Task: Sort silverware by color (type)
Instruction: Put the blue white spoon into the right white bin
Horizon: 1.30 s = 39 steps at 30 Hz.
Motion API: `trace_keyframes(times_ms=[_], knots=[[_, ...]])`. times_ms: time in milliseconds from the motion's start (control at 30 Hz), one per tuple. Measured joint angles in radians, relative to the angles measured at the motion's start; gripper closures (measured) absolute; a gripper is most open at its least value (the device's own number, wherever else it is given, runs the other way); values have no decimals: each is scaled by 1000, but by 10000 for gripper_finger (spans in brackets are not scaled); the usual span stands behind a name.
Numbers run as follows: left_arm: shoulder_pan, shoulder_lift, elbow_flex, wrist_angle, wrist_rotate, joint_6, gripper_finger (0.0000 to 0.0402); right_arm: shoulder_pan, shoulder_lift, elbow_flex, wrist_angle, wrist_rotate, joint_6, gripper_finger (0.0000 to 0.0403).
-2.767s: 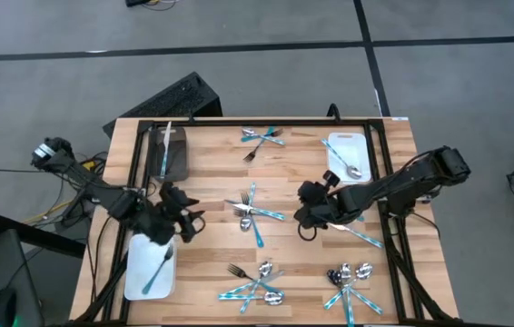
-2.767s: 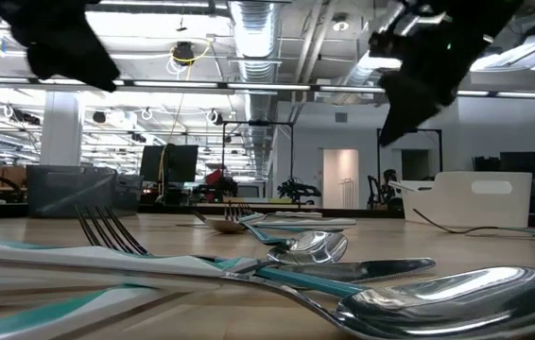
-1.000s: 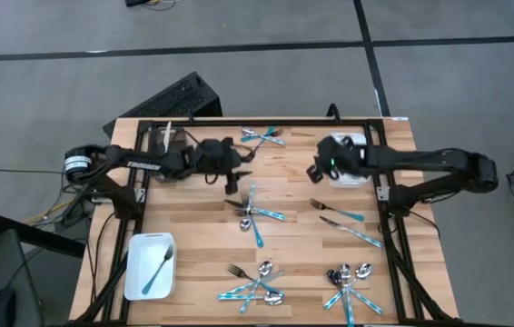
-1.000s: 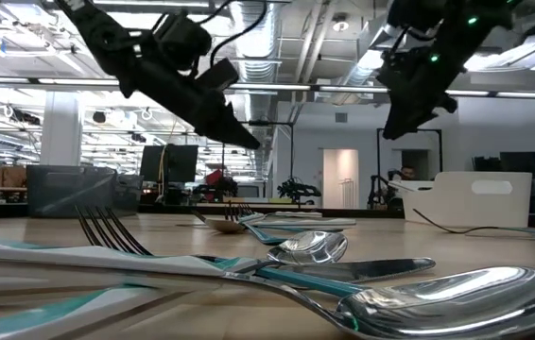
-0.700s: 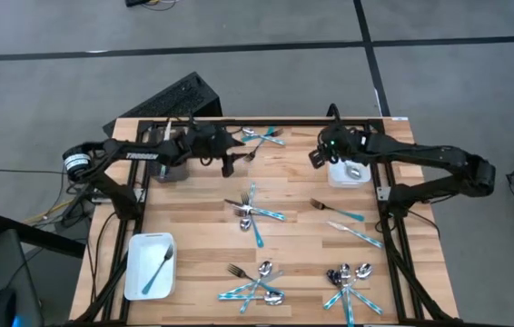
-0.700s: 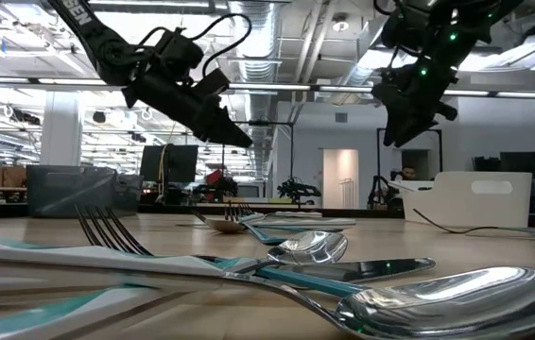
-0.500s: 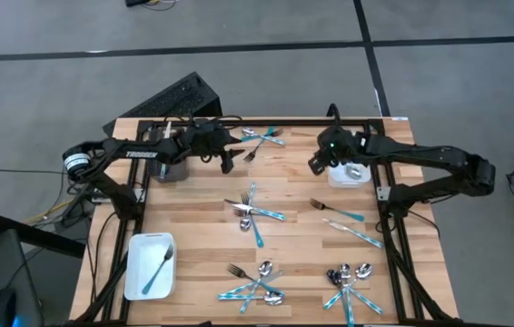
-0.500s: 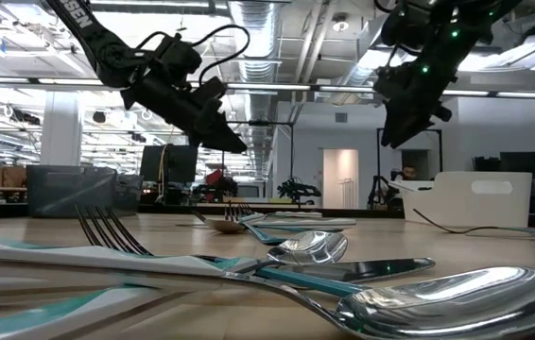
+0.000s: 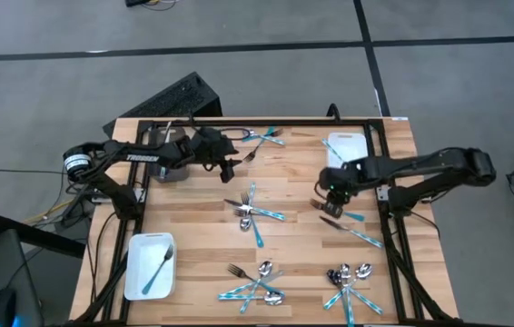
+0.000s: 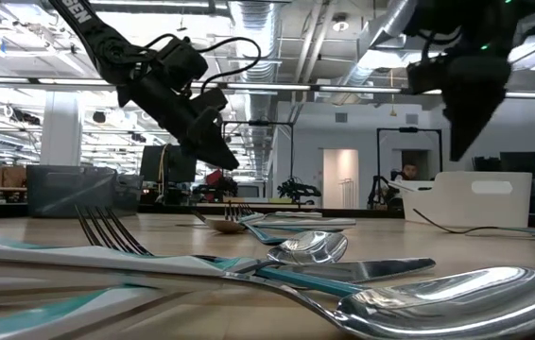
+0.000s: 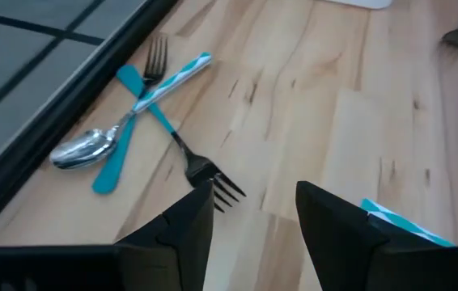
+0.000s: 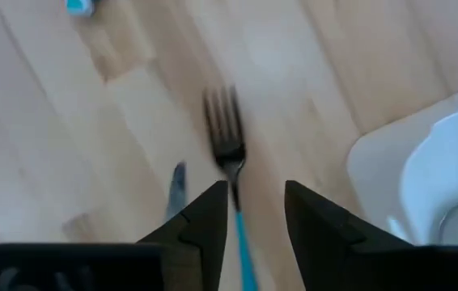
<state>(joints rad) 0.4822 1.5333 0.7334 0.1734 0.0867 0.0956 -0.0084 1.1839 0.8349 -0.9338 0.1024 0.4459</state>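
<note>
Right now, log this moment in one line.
left hand: open, over fork | right hand: open, over teal fork | nothing held

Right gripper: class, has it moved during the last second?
Yes. The right gripper moved from over the white bin toward the table's front, above the teal-handled fork.

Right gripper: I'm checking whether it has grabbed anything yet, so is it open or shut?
Open. In its wrist view the right gripper shows a gap between its fingers, with a teal-handled fork lying on the table beyond, not gripped.
</note>
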Motion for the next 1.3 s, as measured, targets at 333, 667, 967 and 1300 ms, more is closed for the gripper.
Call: trace_keyframes(times_ms=[333, 667, 967, 1300], knots=[[-21, 0, 0, 69, -25, 21, 237, 212, -8, -39, -174, 0, 270, 292], [-24, 0, 0, 66, -8, -8, 237, 239, -4, -153, 256, 2, 289, 300], [-35, 0, 0, -51, -135, -109, 237, 85, -5, -117, 239, 9, 174, 300], [-36, 0, 0, 73, -144, -78, 237, -52, -5, -8, 143, 109, 128, 300]])
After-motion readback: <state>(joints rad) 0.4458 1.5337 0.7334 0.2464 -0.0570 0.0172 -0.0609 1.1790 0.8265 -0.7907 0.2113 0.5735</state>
